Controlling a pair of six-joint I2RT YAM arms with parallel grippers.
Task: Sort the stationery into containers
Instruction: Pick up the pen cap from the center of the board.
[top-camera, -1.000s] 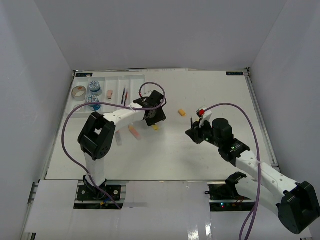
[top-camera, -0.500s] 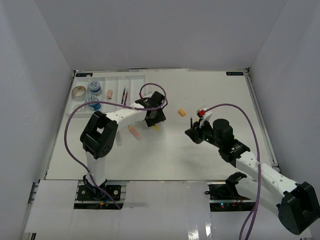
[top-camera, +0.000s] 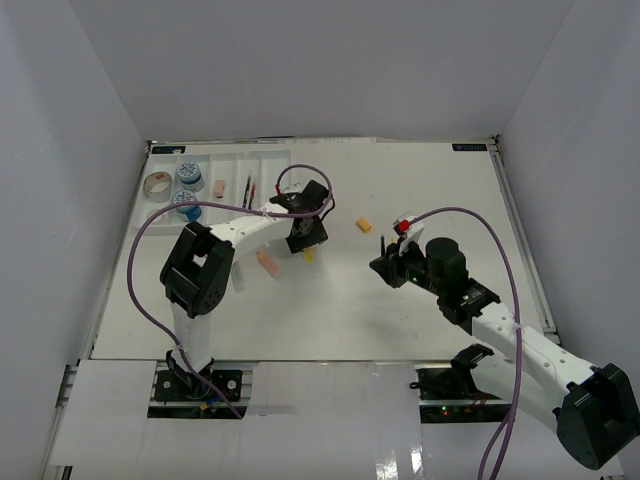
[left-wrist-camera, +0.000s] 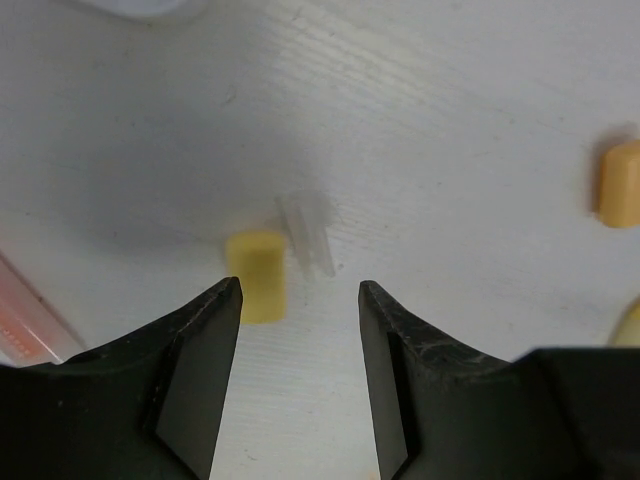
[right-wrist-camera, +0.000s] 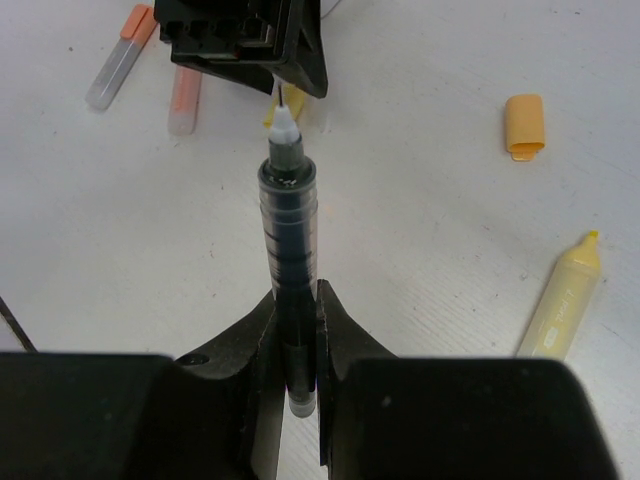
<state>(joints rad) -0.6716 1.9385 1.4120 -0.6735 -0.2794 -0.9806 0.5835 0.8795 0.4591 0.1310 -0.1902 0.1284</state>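
L gripper (left-wrist-camera: 298, 300) approx half open, empty, above yellow cap (left-wrist-camera: 256, 276) (clear cap (left-wrist-camera: 308, 232) just beside it); R gripper (right-wrist-camera: 297, 310) clamped on dark pen (right-wrist-camera: 288, 225).

This is a robotics lab test cell. A flat white table (top-camera: 400, 310) is boxed in by plain white panel walls (top-camera: 320, 70) on the left, far and right sides, with the near side open. The fixed overhead view looks down into this box. Two black-and-white robot arms, the left arm (top-camera: 215, 265) and the right arm (top-camera: 500, 325), are bolted by their bases (top-camera: 195, 383) at the near edge. Each trails a loose purple cable (top-camera: 135, 270) that loops over the tabletop. A white compartment tray (top-camera: 265, 160) sits at the far left, and a few markers (top-camera: 268, 263) lie scattered nearby under even white lighting.
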